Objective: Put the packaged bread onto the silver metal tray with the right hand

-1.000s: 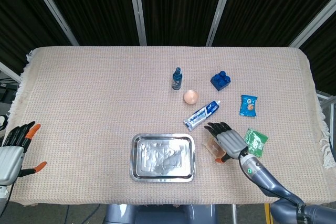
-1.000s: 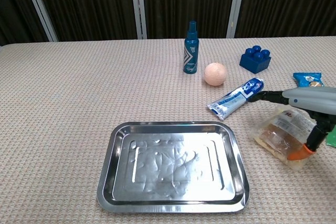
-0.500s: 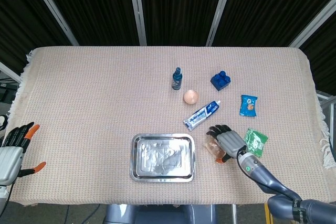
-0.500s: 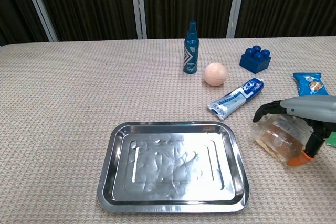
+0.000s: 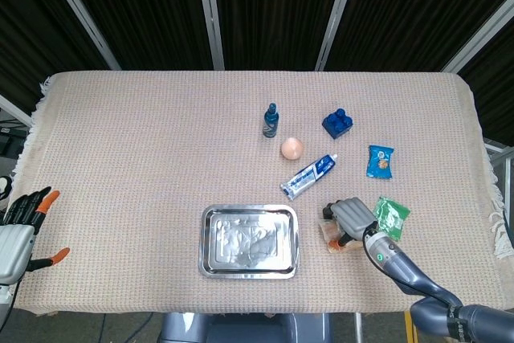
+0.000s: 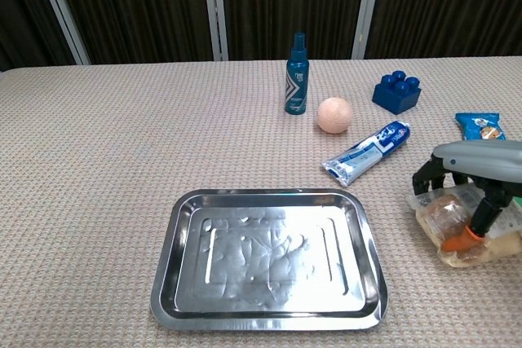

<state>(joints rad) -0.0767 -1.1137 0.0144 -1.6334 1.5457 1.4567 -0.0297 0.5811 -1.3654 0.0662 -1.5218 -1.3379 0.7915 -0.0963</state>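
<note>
The packaged bread point(image 6: 453, 216), a clear wrapper over brown bread, lies on the cloth right of the silver metal tray point(image 6: 269, 258). My right hand point(image 6: 471, 170) sits over it, dark fingers curled down its left side and the orange-tipped thumb pressed on its front, so the hand grips it. From the head view, the right hand point(image 5: 350, 218) covers most of the bread point(image 5: 330, 234), a short gap right of the tray point(image 5: 249, 240). My left hand point(image 5: 22, 225) hangs off the table's left edge, fingers spread, holding nothing.
Behind the bread lie a toothpaste tube point(image 6: 366, 152), a peach ball point(image 6: 333, 115), a blue spray bottle point(image 6: 296, 75), a blue block point(image 6: 396, 91) and a blue snack packet point(image 6: 479, 125). A green packet point(image 5: 391, 217) lies just right of my right hand.
My right hand's fingers went from stretched out flat over the bread to curled down around it. The package has shifted slightly right under the hand. The left hand has not moved.
</note>
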